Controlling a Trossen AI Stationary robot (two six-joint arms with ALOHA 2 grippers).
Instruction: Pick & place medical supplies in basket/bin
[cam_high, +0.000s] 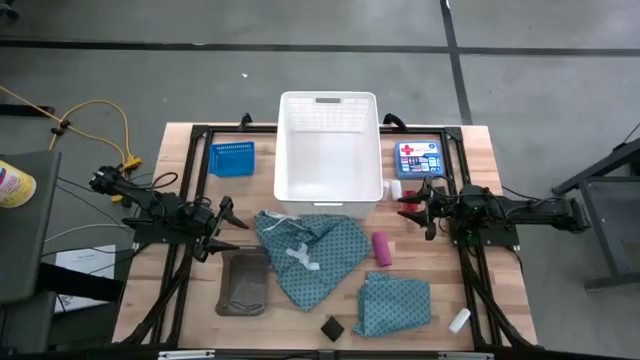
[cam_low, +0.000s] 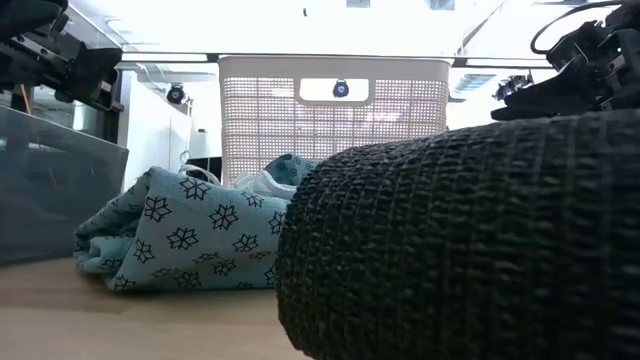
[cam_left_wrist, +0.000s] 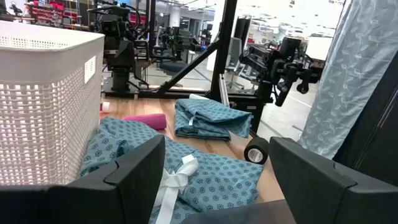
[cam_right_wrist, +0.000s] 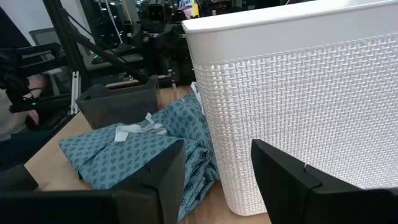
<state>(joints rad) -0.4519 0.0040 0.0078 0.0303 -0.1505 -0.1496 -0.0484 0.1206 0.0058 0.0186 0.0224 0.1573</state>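
left gripper (cam_high: 228, 228): fingers spread, empty, left of centre; may snag white ties on big teal dotted cloth (cam_high: 305, 250)
right gripper (cam_high: 408, 203): spread, empty, probably; could clip tall white slotted plastic basket (cam_high: 328, 150)

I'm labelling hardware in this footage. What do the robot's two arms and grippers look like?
Both arms are dark, nearly black, built of jointed segments with thin black cables along them. The left gripper and right gripper each end in two fingers; the wrist views show these fingers as broad, flat, matte dark slabs with angular edges.
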